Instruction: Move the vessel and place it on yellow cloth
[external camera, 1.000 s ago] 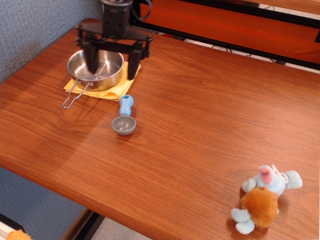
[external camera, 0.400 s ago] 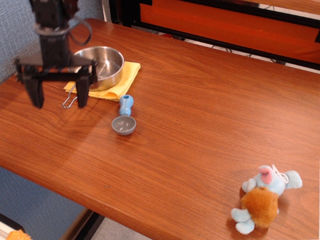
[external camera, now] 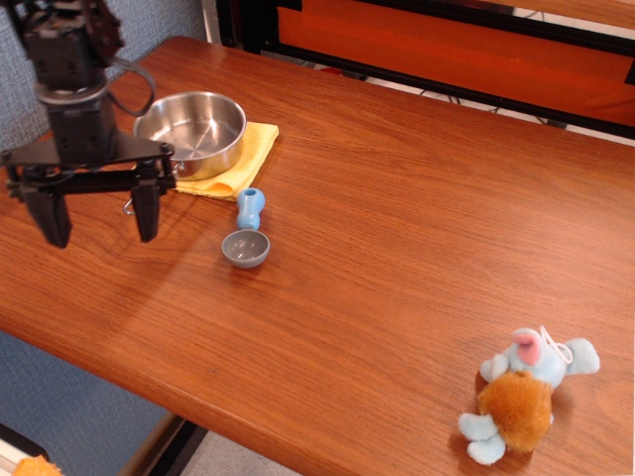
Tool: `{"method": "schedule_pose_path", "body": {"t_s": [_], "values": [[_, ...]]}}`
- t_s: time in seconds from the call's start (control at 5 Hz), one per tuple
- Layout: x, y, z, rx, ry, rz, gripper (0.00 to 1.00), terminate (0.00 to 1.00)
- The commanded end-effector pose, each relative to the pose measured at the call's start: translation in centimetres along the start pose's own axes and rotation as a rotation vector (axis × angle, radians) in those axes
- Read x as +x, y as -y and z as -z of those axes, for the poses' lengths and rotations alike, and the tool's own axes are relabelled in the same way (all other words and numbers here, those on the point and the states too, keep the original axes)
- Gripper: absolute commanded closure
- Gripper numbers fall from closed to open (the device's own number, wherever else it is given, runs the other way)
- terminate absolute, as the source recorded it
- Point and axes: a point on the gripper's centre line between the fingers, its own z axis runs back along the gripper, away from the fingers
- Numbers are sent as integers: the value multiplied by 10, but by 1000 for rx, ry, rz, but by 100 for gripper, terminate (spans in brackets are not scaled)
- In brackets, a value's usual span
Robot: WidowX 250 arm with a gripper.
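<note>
Table is filling the frame. My gripper is hanging at left, fingers spread wide, holding nothing. Pan is sitting on the yellow cloth, upper left. Scoop is lying just below; plush toy is lying lower right.

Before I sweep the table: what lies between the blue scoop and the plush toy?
Nothing; the camera view shows bare wooden table between the scoop and the plush toy.
</note>
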Motion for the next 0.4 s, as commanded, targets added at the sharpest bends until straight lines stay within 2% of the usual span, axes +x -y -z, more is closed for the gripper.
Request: {"method": "schedule_pose_path", "body": {"t_s": [0.0,0.2], "values": [[0,1,-10,-6,44,-1,0,0],[0,1,-10,-6,44,-1,0,100]]}}
